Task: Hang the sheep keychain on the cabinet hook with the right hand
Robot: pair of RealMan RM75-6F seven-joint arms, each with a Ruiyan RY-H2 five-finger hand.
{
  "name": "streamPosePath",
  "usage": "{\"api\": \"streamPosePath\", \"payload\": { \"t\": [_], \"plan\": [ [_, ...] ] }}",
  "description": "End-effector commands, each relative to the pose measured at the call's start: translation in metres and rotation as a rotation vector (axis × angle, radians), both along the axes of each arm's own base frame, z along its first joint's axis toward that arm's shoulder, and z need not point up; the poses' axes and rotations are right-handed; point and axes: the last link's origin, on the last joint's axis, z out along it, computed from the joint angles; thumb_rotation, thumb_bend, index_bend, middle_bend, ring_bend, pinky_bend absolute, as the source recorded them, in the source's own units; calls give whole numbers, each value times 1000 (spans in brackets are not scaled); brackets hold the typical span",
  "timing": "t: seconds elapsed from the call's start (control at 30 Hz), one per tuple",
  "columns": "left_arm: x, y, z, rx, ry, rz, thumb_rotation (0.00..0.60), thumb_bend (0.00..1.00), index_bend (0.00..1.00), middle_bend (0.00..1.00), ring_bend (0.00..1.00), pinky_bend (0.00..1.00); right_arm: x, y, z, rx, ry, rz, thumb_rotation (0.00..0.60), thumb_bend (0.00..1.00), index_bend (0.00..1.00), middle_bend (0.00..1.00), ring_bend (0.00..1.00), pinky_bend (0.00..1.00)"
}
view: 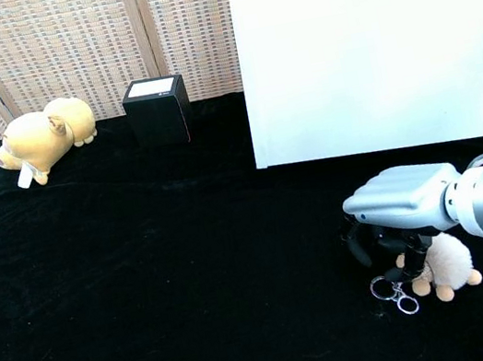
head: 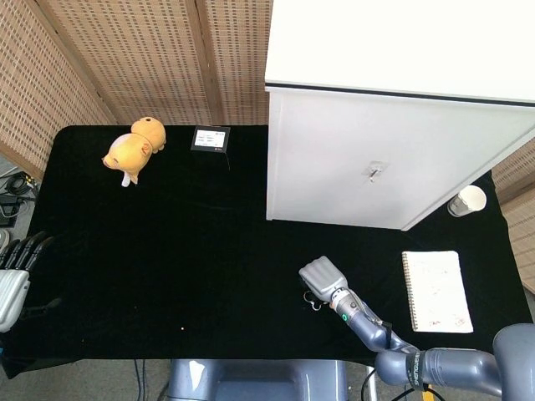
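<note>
The right hand [view: 403, 208] hovers palm-down over the sheep keychain [view: 439, 265], fingers curled toward its rings [view: 392, 290] at seven o'clock.

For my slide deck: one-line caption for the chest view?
Right hand hovers over the sheep keychain on the black table, in front of the white cabinet.
</note>
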Motion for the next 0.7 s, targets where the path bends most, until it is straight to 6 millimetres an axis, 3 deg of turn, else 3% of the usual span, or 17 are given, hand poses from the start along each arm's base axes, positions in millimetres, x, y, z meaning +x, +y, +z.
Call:
{"api": "streamPosePath", "payload": {
  "t": [0.03,0.27,0.7],
  "plan": [
    [0,0,-1,-2,0,1,600,0,0,0,0,0,2,1,-4,2,-3,6,600,496,533,898,924,1000],
    [1,-1,-1,-4,-2,-3,600,0,0,0,0,0,7,-1,-17,-3,-1,23,600,496,542,898,924,1000],
    [1,0,0,-4,-4,-2,600,0,0,0,0,0,2,1,-21,-3,26,53,600,500,560,900,925,1000]
  ]
}}
